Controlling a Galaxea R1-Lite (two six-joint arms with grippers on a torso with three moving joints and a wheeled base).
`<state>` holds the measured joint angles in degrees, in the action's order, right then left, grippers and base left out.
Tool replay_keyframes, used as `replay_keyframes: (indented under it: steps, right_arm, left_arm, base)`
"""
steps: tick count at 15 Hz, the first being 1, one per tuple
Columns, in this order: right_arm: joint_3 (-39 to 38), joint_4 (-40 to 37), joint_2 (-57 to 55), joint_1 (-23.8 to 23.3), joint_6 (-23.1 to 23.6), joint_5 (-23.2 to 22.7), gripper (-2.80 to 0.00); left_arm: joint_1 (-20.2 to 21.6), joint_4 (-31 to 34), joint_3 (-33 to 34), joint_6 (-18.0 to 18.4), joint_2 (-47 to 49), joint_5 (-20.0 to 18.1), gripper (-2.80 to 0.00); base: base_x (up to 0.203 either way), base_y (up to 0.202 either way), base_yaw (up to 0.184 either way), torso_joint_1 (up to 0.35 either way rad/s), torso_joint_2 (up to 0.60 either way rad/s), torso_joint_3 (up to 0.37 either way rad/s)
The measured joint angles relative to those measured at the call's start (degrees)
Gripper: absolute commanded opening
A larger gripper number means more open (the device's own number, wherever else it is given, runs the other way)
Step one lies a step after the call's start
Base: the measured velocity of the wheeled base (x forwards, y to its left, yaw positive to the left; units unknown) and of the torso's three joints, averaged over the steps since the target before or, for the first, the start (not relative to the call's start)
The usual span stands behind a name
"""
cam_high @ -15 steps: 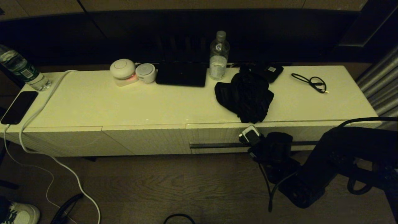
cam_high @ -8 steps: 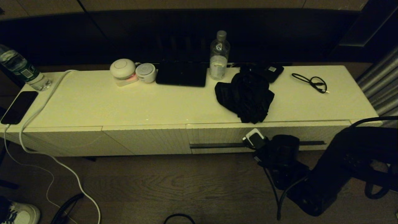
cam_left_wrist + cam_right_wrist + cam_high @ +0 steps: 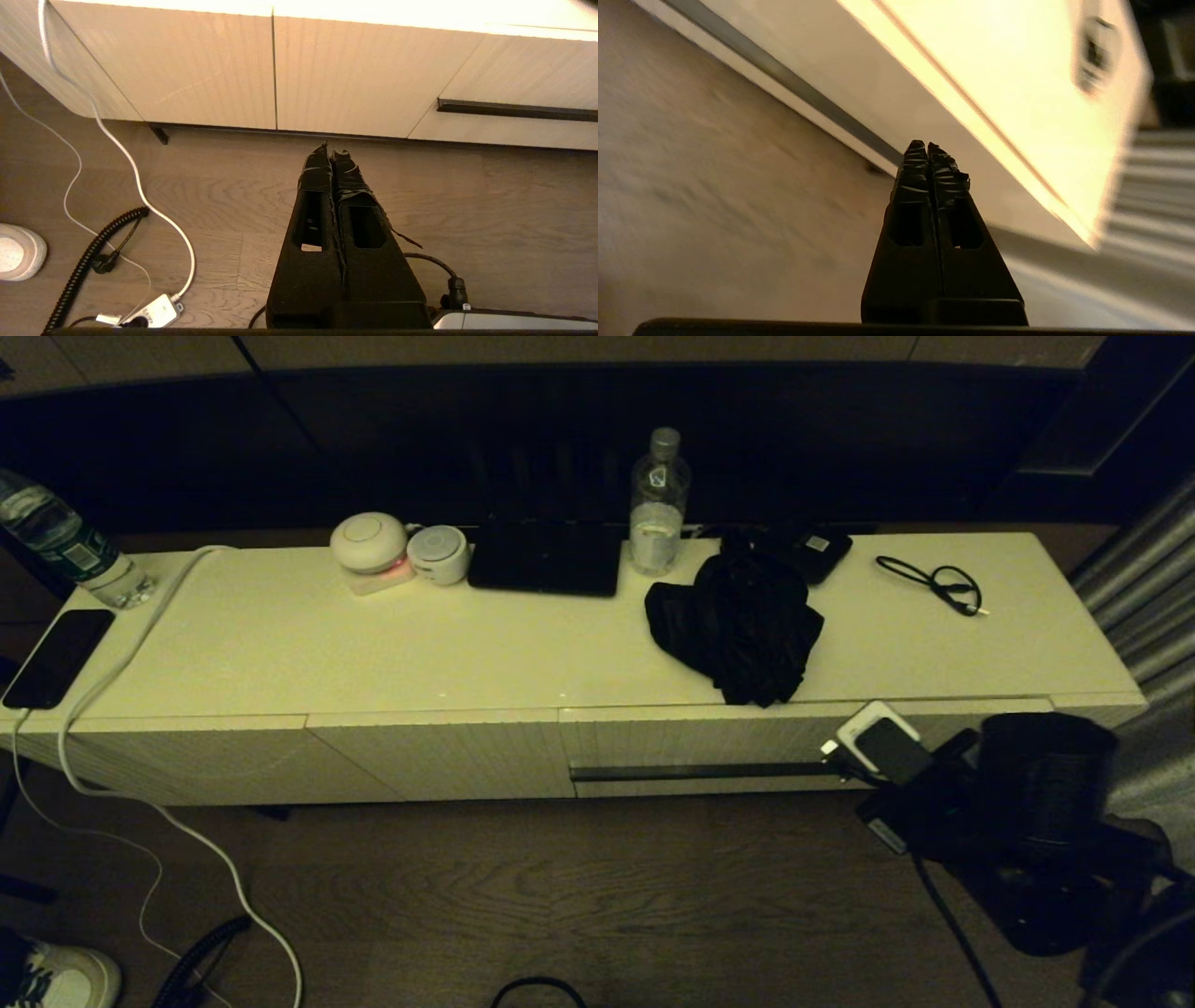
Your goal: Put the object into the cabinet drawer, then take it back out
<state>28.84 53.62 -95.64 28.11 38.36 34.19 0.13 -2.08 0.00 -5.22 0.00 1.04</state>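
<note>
The object [image 3: 738, 625], a crumpled black fabric bundle, lies on the cabinet top near its front edge, right of centre. Below it the cabinet drawer [image 3: 672, 742] is closed, its dark handle strip [image 3: 700, 772] running along the ribbed front. My right arm [image 3: 1027, 784] hangs low at the drawer's right end. The right gripper [image 3: 928, 145] is shut and empty, its tips close by the end of the handle strip [image 3: 784, 74]. The left gripper [image 3: 332, 151] is shut and empty over the floor in front of the plain left panels, left of the drawer [image 3: 514, 84].
On the cabinet top stand a water bottle [image 3: 658, 504], a flat black device with a white label [image 3: 817, 551], a thin black cable [image 3: 938, 583], a black slab [image 3: 546, 560], two round white devices [image 3: 372, 543], a phone [image 3: 56, 658] and another bottle [image 3: 65, 546]. A white cord [image 3: 140, 644] trails to the floor.
My right arm has swung to the right along the drawer front, from the middle of the handle strip to its right end. The drawer stays closed and the bundle has not moved.
</note>
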Motion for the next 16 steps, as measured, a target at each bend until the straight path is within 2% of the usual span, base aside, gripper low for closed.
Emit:
replay_keyframes:
  steps: [2,5,9,12,14,16]
  right_arm:
    - [-1.74,-10.64,11.38,-2.15,-0.05,-0.32,-2.80]
    - [-2.39,-30.54,29.45,-9.23,-2.42,-1.92,-2.80]
    - [-2.35,-59.78,52.48,-20.55,-13.23,-6.68,-2.80]
    - [-3.23,-76.97,67.23,-25.24,-22.30,-9.31,-2.80]
    - [-5.03,-83.34,74.89,-28.08,-27.24,-13.11,-2.80]
    - [-7.36,-85.18,79.89,-29.34,-34.34,-16.89,-2.80]
  left_arm:
    - [0.00,0.00,0.00,-0.01,0.00,-0.01,-2.80]
    - [0.02,0.00,0.00,-0.01,0.00,-0.01,-2.80]
    - [0.00,0.00,0.00,0.00,0.00,-0.03,-2.80]
    - [0.00,0.00,0.00,0.02,0.00,-0.06,-2.80]
    - [0.00,0.00,0.00,0.03,0.00,-0.01,-2.80]
    - [0.05,0.00,0.00,0.01,0.00,-0.03,-2.80]
  base:
    - [0.000,0.000,0.000,0.000,0.00,0.000]
    - [0.000,0.000,0.000,0.000,0.00,0.000]
    - [0.000,0.000,0.000,0.000,0.00,0.000]
    - [0.000,0.000,0.000,0.000,0.00,0.000]
    - [0.000,0.000,0.000,0.000,0.00,0.000]
    - [0.000,0.000,0.000,0.000,0.00,0.000]
